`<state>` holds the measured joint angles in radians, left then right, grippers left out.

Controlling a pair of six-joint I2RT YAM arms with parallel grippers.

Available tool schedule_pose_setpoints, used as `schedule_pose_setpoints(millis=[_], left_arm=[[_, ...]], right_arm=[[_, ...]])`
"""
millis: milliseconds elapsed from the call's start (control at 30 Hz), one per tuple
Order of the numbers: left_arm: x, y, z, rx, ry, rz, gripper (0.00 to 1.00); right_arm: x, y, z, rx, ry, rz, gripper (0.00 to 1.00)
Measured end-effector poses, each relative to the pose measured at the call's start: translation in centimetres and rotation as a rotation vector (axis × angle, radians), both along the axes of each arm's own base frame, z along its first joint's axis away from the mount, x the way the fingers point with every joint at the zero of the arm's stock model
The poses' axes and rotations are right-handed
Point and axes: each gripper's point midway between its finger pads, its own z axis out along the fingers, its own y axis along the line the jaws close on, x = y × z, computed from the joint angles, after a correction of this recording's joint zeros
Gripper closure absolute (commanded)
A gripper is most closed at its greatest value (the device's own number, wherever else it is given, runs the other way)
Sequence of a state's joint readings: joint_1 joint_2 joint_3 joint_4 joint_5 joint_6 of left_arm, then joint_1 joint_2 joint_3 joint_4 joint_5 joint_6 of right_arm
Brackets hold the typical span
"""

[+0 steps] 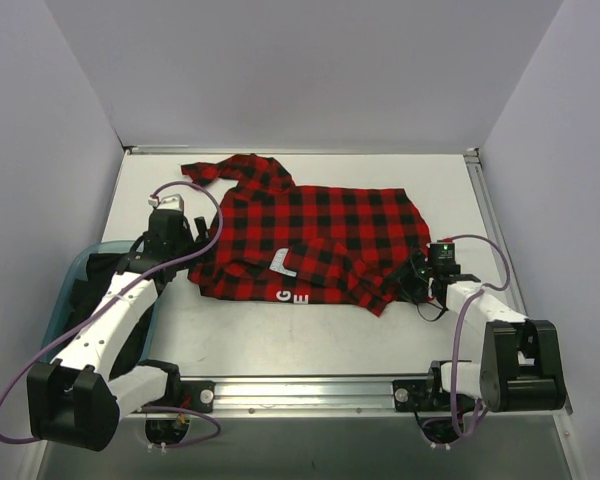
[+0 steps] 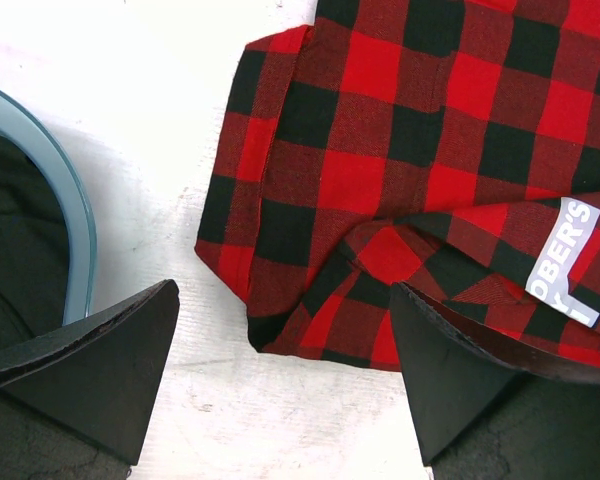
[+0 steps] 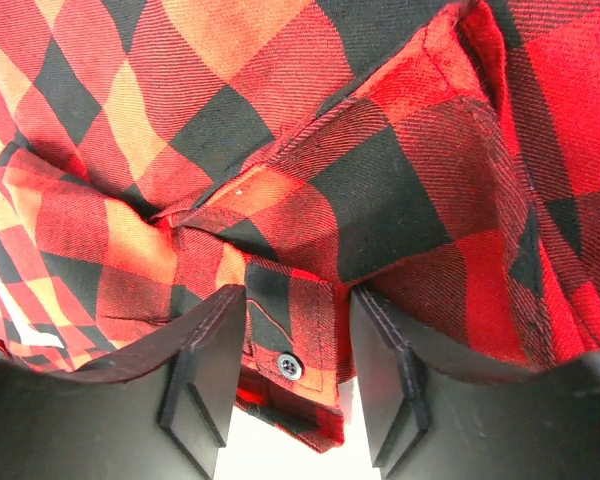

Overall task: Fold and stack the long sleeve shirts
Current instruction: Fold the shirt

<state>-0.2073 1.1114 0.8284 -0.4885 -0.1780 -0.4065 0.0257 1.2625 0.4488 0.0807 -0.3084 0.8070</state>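
Straddling cuff [image 3: 285,320] of flannel shirt [image 1: 320,225] w/ R jaws; L jaws are gaping empty at its edge. Prob. best pulling sleeve across slowly, flat.

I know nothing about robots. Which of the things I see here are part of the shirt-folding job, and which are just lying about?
Part of the job:
- flannel shirt, spread out, partly folded
- left gripper, open at the shirt's edge
- right gripper, fingers either side of a buttoned cuff

Just lying about:
- blue bin, on the left, with something dark inside
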Motion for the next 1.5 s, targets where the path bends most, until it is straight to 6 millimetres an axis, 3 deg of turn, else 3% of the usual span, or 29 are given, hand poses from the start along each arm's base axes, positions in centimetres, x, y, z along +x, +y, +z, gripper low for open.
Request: schedule_pose_setpoints(millis=[233, 700, 1200, 1333, 1500], left_arm=[[0.0, 0.0, 0.0, 0.000, 0.000, 0.000, 0.05], [0.0, 0.0, 0.0, 0.000, 0.000, -0.001, 0.05], [0.0, -0.1, 0.0, -0.002, 0.001, -0.003, 0.05], [0.0, -0.1, 0.0, -0.002, 0.001, -0.003, 0.04], [0.0, -0.1, 0.0, -0.002, 0.001, -0.003, 0.05]], right_arm=[[-0.7, -0.3, -0.4, -0.024, 0.029, 0.017, 0.78], [-0.5, -0.6, 2.2, -0.069, 0.006, 0.074, 0.83], [-0.7, -0.3, -0.4, -0.063, 0.075, 0.109, 0.83], [-0.3, -0.1, -0.1, -0.058, 0.050, 0.122, 1.00], [-0.2, -0.1, 0.0, -0.064, 0.037, 0.140, 1.00]])
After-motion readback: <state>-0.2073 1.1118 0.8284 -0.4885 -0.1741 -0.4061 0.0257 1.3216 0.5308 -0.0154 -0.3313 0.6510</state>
